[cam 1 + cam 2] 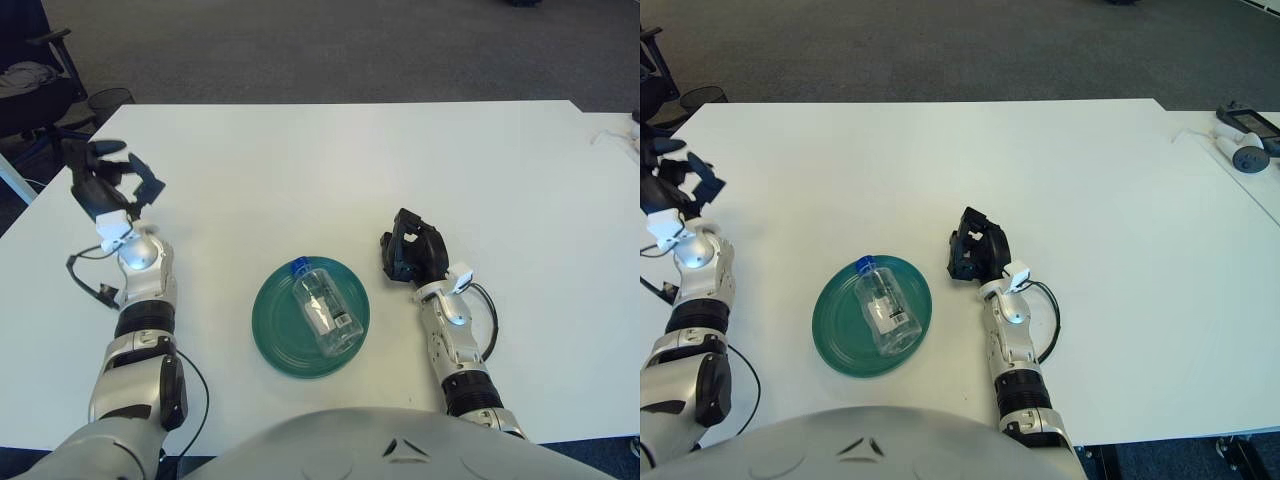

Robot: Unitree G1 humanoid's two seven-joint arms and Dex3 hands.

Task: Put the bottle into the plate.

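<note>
Clear plastic bottle (pixel 322 308) with a blue cap lies on its side in the green plate (pixel 275 338), lower centre of frame; likely light, smooth, prone to roll, best gripped across mid-body. Left hand (pixel 108 181), far left, fingers spread, holds nothing. Right hand (pixel 411 250), just right of plate, curled, empty.

White table (pixel 330 170) filling most of the view, its far edge meeting grey carpet (pixel 330 45). A second white table (pixel 1240 190) adjoins on the right, separated by a narrow seam; on it lie a white device (pixel 1247 156) and, just behind it, a dark flat object (pixel 1246 118). At far left, off the table: a black office chair (pixel 30 90) and, beside it, a black mesh bin (pixel 105 101).
</note>
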